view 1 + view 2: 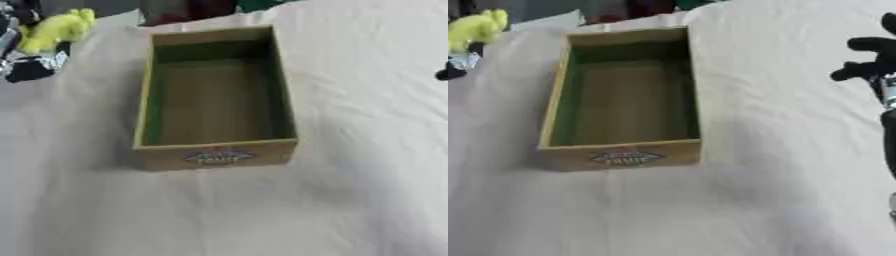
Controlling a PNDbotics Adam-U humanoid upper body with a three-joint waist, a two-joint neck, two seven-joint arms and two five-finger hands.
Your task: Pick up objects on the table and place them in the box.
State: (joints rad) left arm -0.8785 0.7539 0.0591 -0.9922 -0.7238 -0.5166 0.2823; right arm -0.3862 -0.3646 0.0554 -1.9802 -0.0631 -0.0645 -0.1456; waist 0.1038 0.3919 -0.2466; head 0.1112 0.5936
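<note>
White cloth, creased in long folds, covered the surface [350, 150] from edge to edge. On it stood the box [214, 156], an open cardboard tray with green inner walls and a brown floor, its long side running away from me and nothing lying inside it. Its near outer wall carried a label [217, 156] in red, blue and pale colours; I could not read any of its writing.

Well apart from the box, at the far left corner, my left hand held a yellow soft toy [57, 29]. Just beside and below it showed the hand itself, dark with a silvery glint [31, 67].

My right hand [866, 57] showed at the right edge of the right eye view, black, raised over the cloth and well clear of the box. It held nothing, its fingers [843, 73] partly bent and pointing left; whether they were relaxed or clenched I could not tell. Below it my dark forearm ran down the edge with a silver joint. My left hand showed at the upper left edge of both views
</note>
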